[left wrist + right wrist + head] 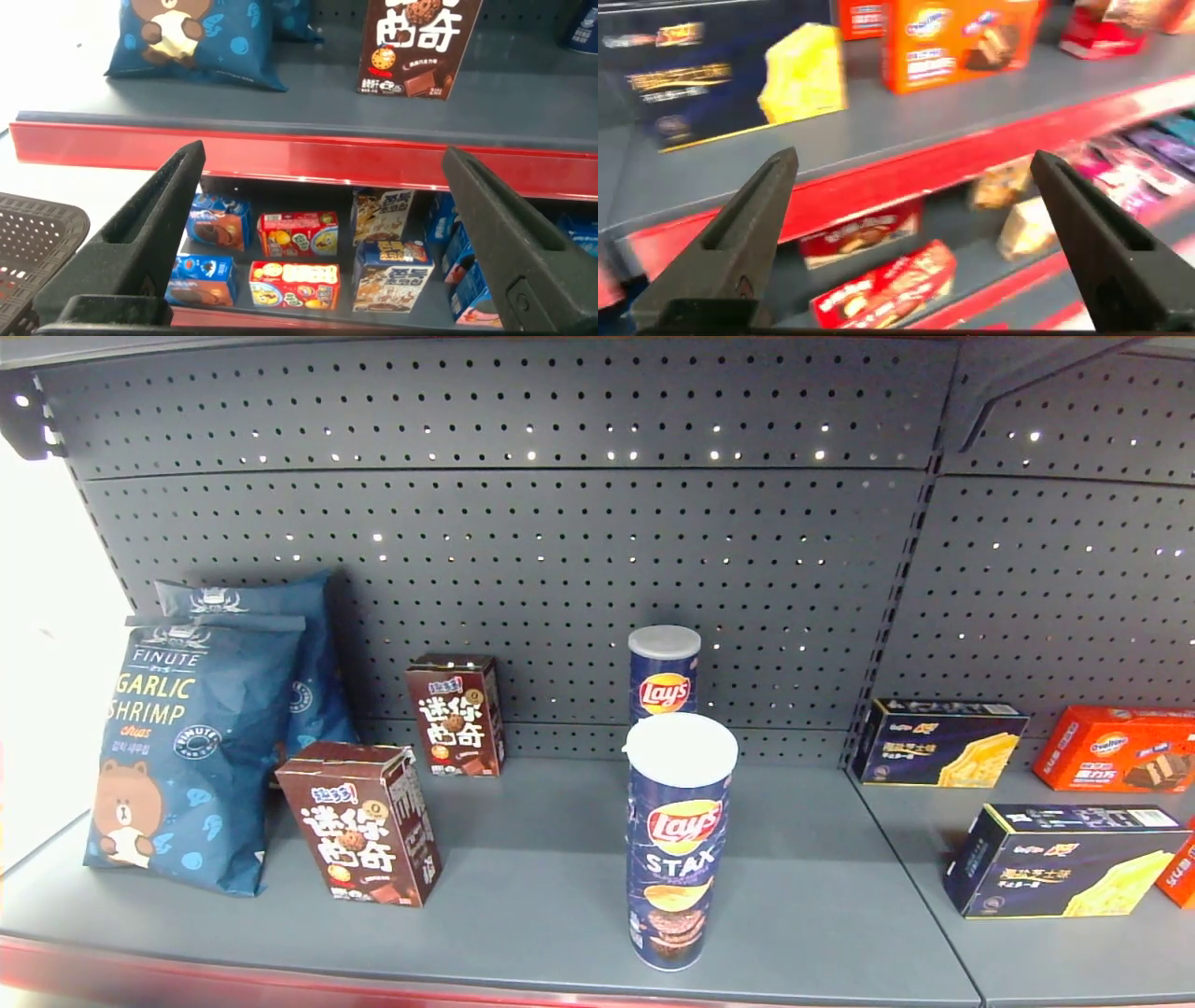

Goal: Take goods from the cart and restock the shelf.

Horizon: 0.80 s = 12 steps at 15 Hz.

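Black plastic, two items: left gripper (322,154), fingers spread wide, nothing held; right gripper (913,157), likewise wide apart and empty. Both face the shelf front.

Black mesh basket (37,233): probably the cart. Seen from the left wrist, close beside that gripper and nearer than the red lip (93,145). Contents hidden, so the goods to be picked cannot be told. Judgement: the left arm is the nearer one. Both grippers point at the shelf rather than the basket, so the coming pick calls for turning that arm back toward it.

Lower tier, under the lip: small boxes (294,280), in rows.

Shelf (523,896), grey metal, front row:
- blue bag (182,756), standing;
- brown box (362,826), upright;
- can (679,845), long axis vertical;
- dark blue box (1064,859), standing on its long edge.

Back row:
- second bag (280,607);
- second brown box (457,714);
- second can (663,677), directly behind the first;
- second dark blue box (938,742);
- orange box (1116,747).

Bare floor lies between the brown boxes and the cans, a likely restocking spot.

Perforated back panel (560,541), grey.
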{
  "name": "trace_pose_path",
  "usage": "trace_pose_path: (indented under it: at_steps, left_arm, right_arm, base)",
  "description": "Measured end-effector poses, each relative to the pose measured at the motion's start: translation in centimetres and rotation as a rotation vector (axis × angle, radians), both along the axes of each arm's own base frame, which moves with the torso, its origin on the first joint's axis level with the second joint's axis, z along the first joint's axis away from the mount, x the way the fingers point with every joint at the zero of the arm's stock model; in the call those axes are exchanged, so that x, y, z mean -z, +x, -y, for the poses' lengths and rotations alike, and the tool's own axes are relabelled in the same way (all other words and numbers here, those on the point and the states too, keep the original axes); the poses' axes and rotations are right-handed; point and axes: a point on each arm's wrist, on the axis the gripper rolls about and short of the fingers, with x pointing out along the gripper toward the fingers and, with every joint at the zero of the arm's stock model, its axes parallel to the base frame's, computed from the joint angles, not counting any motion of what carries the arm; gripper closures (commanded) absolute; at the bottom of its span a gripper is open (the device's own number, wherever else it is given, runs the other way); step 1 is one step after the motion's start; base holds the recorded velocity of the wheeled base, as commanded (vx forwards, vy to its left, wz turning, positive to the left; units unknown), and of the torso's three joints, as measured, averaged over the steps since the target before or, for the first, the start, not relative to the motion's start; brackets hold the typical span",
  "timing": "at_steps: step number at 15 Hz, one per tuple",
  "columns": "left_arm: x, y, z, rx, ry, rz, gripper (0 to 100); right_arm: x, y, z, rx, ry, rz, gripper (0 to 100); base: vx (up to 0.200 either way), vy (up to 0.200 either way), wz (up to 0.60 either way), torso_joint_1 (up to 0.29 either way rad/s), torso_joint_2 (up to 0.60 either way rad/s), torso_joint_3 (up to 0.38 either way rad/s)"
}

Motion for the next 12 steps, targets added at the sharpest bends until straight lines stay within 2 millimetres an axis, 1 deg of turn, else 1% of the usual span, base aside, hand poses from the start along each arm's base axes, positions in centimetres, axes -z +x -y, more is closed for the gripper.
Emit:
trace_pose_path:
  at_steps: [2,3,9,11,12]
  left_arm:
    - [-0.01,0.00,0.02,0.010,-0.001,0.001,0]
    - [-0.01,0.00,0.04,0.018,-0.001,0.001,0]
    - [0.01,0.00,0.06,0.026,0.002,0.002,0]
    - [0.01,0.00,0.08,0.035,0.006,0.002,0]
    - [0.01,0.00,0.09,0.040,0.006,0.003,0]
  right_arm:
    - [0.25,0.22,-0.43,-0.237,0.013,-0.007,0]
    - [0.42,0.27,-0.51,-0.285,0.020,-0.010,0]
    - [0.62,0.31,-0.51,-0.299,0.031,-0.015,0]
    - [0.64,0.31,-0.50,-0.299,0.031,-0.016,0]
    - [0.64,0.31,-0.50,-0.300,0.032,-0.017,0]
  base:
    - [0.000,0.000,0.00,0.000,0.00,0.000]
    - [0.000,0.000,0.00,0.000,0.00,0.000]
    - [0.000,0.000,0.00,0.000,0.00,0.000]
    - [0.000,0.000,-0.60,0.002,0.00,0.007]
    - [0.000,0.000,0.00,0.000,0.00,0.000]
